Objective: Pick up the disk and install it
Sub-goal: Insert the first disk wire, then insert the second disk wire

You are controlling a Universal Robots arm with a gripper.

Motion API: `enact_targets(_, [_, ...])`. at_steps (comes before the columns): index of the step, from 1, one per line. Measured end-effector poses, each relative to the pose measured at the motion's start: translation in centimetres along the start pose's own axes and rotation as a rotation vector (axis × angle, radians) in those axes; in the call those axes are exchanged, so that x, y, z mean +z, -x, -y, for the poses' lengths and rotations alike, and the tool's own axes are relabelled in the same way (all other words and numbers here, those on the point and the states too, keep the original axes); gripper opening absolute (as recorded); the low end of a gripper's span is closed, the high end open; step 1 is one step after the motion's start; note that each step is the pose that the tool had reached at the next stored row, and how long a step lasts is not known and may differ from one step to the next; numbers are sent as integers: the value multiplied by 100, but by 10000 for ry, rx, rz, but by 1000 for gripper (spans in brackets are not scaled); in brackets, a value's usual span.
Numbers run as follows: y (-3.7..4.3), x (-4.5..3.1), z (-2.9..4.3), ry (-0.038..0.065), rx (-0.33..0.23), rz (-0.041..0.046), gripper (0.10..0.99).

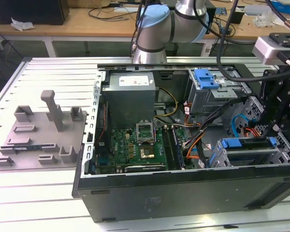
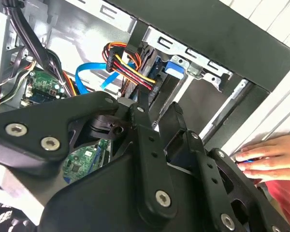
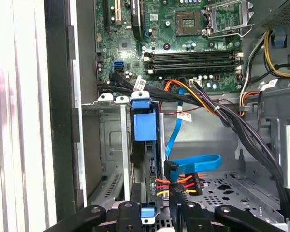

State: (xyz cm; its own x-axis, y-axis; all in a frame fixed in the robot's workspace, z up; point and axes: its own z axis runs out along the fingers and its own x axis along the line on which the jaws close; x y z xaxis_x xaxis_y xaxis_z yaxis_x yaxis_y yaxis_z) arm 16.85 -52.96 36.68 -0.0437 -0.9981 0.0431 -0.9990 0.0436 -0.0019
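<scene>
Inside the open computer case [image 1: 193,193], at the drive cage [image 3: 111,145] near its front corner, the disk [image 3: 146,145] already sits edge-on in a slot, blue carrier tab facing the motherboard [image 3: 183,38]. Its long axis runs along the slot, toward the pincer [image 3: 157,212], whose black fingers [image 3: 130,215] flank its rear end at the cable plug; whether they clamp it I cannot tell. This looks like the seating stage. A person's hand [image 2: 273,157] rests on the desk [image 1: 48,193] beside the case.

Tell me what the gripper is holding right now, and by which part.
It cannot be told. In the first wrist view the gripper sits right at the end of the disk, which stands on edge in the drive cage, but no firm grip on it shows.
</scene>
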Motion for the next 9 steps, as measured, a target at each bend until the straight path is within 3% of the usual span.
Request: enact_targets(9, [5,-3,0,0,0,-13,365])
